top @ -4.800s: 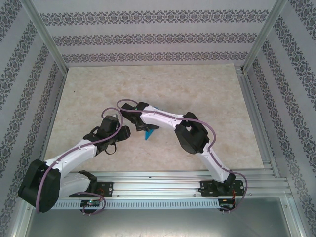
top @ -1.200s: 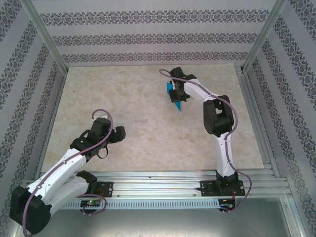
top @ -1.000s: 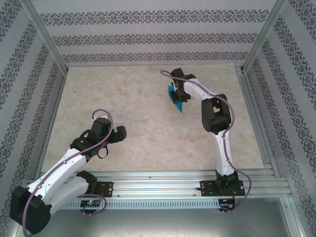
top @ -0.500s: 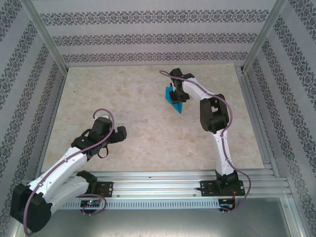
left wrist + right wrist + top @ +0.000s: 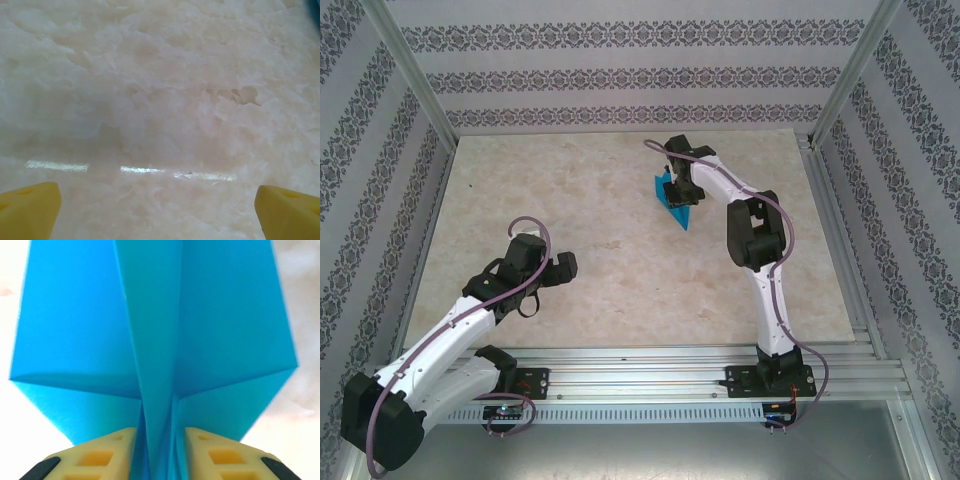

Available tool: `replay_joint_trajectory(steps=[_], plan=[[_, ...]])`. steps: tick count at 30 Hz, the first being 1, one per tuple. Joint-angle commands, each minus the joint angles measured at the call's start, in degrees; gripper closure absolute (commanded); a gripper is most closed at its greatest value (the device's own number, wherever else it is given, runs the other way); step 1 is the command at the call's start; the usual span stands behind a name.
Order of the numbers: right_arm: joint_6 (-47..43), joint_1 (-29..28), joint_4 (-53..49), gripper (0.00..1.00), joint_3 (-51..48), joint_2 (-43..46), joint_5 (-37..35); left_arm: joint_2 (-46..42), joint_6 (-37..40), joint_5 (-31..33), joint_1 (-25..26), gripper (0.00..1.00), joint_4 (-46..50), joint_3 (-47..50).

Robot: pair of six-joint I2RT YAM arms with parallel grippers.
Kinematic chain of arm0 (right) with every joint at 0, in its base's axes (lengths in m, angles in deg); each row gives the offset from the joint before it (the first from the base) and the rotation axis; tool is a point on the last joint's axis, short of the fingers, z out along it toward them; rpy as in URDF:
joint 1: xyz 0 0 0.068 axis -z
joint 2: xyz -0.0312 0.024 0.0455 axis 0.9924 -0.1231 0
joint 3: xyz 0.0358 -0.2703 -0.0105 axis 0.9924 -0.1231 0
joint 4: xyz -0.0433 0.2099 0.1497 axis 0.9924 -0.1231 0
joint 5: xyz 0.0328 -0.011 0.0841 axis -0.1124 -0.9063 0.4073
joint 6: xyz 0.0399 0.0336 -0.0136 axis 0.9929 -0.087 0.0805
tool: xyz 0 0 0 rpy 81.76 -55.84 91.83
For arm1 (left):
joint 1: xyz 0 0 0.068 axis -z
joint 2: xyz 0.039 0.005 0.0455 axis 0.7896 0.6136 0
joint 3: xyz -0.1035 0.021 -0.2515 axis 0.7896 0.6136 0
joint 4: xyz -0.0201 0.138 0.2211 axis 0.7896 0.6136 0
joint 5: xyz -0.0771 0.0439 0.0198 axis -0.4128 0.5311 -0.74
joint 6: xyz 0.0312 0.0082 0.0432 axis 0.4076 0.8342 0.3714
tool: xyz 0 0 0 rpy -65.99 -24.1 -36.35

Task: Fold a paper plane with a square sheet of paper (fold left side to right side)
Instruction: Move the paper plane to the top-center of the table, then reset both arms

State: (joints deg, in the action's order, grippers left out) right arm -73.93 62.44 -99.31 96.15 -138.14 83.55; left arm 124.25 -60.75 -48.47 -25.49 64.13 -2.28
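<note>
The paper plane (image 5: 681, 214) is a cyan-blue folded dart lying at the far middle of the table, its nose pointing toward the near edge. My right gripper (image 5: 677, 188) hangs over its rear end. In the right wrist view the plane (image 5: 225, 315) spreads its two wings, and its centre fold stands between my right gripper (image 5: 160, 452) fingers (image 5: 100, 457). The jaws are parted, with slim gaps on both sides of the fold. My left gripper (image 5: 560, 268) hovers well above bare table at the near left; its yellow fingertips (image 5: 30, 206) are spread wide with nothing between them.
The marble-patterned table (image 5: 570, 190) is walled by patterned panels with metal posts (image 5: 415, 75) at the far corners. An aluminium rail (image 5: 640, 365) carrying both arm bases runs along the near edge.
My right gripper's jaws have parted from the plane's centre fold, and the plane has settled with its wings spread. The left arm has drifted slightly toward the near left.
</note>
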Motion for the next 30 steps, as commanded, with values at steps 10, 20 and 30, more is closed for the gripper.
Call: replay_joint_trajectory(steps=[10, 20, 30], plan=[[0.98, -1.91, -2.12, 0.61, -4.06, 16.9, -4.49, 0.69, 1.25, 3.44, -0.34, 0.0, 0.8, -3.41], [3.62, -0.97, 16.63, 0.41, -41.07, 55.77, -11.12, 0.84, 4.47, 19.93, -0.66, 0.0, -4.93, -5.6], [2.36, 15.98, 42.45, 0.02, -76.25, 76.34, -8.63, 3.32, 22.42, 34.01, -1.22, 0.0, -27.79, 2.63]])
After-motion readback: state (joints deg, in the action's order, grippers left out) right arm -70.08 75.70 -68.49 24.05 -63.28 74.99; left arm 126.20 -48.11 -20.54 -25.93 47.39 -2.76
